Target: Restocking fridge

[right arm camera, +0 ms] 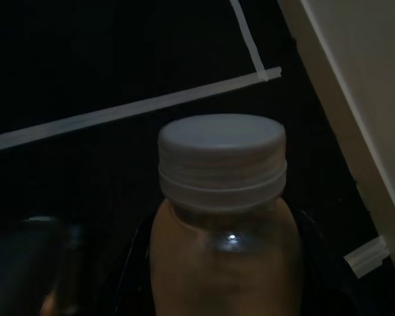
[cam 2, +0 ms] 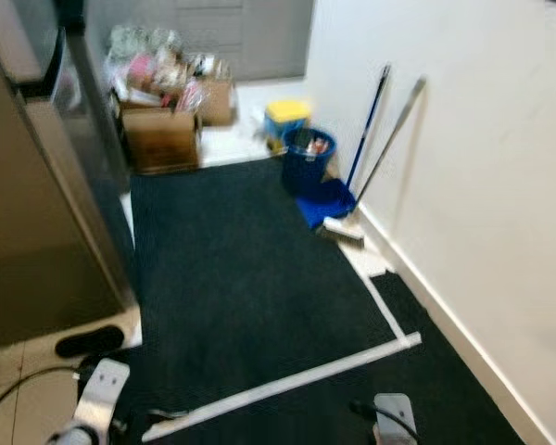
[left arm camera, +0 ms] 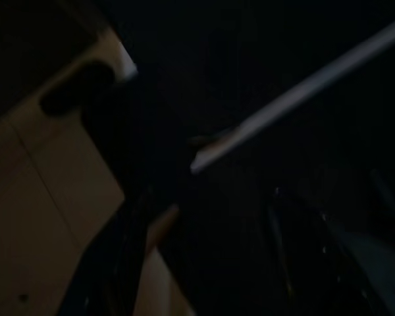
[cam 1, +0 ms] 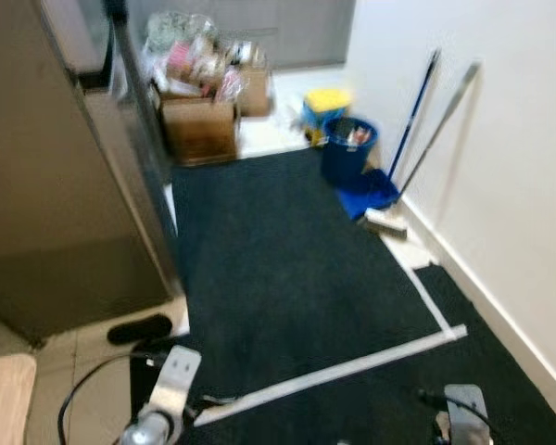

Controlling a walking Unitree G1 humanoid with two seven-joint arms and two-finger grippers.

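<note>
Head views: dark carpet [cam 1: 278, 269] edged with white tape strips [cam 1: 334, 371]; tall grey fridge [cam 1: 46, 185] at left; brown cardboard box [cam 1: 199, 125], blue bucket [cam 1: 347, 148] beyond. Left wrist: left gripper [left arm camera: 204, 263] too dark, jaw state unclear. Right wrist: right gripper [right arm camera: 224, 276] pinching white-capped clear bottle of tan liquid [right arm camera: 222, 217]

The bottle [right arm camera: 222, 217] is cut off below its shoulder; its dim label cannot be read. Beyond the dark mat [cam 1: 287, 269], bagged goods in the cardboard box [cam 1: 200, 125] blur together.
</note>
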